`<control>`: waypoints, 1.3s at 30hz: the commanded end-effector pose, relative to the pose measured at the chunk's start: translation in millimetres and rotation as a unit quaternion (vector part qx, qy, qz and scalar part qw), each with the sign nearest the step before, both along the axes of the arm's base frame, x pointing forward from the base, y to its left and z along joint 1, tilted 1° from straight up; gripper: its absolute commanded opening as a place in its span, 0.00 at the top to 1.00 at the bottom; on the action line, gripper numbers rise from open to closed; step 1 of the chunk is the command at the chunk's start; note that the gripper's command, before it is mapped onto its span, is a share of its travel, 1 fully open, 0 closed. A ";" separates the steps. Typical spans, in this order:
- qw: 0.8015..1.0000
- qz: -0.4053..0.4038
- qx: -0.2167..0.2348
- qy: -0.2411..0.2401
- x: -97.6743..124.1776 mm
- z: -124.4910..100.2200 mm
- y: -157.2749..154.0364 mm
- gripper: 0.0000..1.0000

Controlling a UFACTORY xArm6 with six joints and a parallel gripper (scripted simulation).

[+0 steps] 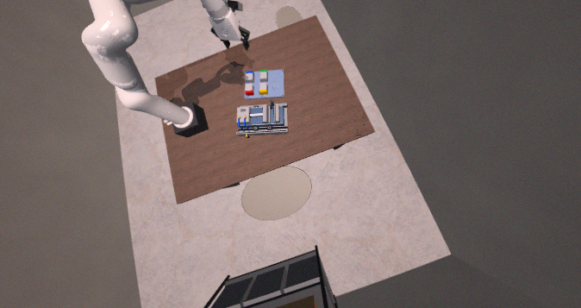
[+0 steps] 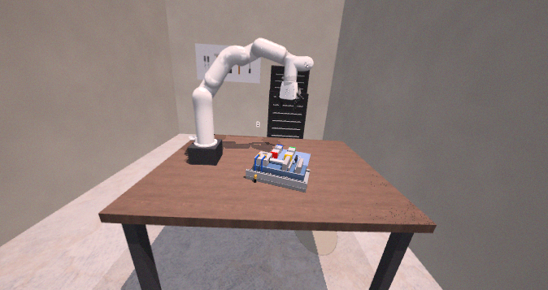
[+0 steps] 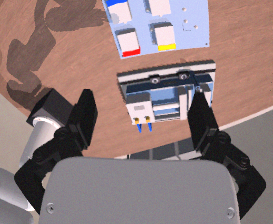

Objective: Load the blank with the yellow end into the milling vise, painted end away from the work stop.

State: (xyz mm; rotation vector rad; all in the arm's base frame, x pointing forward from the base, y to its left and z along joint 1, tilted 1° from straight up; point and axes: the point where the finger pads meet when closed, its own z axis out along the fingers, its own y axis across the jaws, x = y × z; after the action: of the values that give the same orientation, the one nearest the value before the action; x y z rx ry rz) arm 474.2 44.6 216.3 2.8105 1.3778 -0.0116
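Note:
The blank with the yellow end (image 1: 263, 85) (image 3: 163, 34) lies on the blue infeed plate (image 1: 279, 77) (image 3: 199, 37), its yellow end toward the vise. The milling vise's hose block (image 1: 243, 112) (image 3: 139, 104) is at one end; the fixed jaw (image 1: 277, 113) is at the other. A middle jaw (image 1: 265, 113) (image 3: 183, 102) stands near the fixed jaw with a narrow gap between. The dark work stop (image 1: 271, 104) is at the gap's infeed end. My gripper (image 1: 237, 46) (image 3: 143, 102) is open and empty, high above the table. One finger hides part of the vise in the wrist view.
The blue-ended blank (image 1: 249, 77) (image 3: 120, 12), green-ended blank (image 1: 263, 76) and red-ended blank (image 1: 249, 86) (image 3: 127, 40) also lie on the infeed plate. Blue hoses (image 3: 149, 127) stick out from the hose block. The robot's black base (image 1: 199, 120) (image 2: 205, 153) stands on the table.

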 end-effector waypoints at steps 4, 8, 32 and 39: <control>0.999 -0.046 0.000 -0.003 0.5 1.6 0.1 0.00; 0.996 -0.092 0.000 -0.003 0.5 1.5 0.0 0.00; 0.975 -0.224 0.000 -0.005 0.5 1.4 0.0 0.00; 0.961 -0.275 0.000 -0.006 0.5 1.4 0.0 0.00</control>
State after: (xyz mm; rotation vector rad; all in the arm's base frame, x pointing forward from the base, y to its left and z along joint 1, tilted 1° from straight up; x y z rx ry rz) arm 474.2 44.6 216.0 3.0568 0.6709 -0.0064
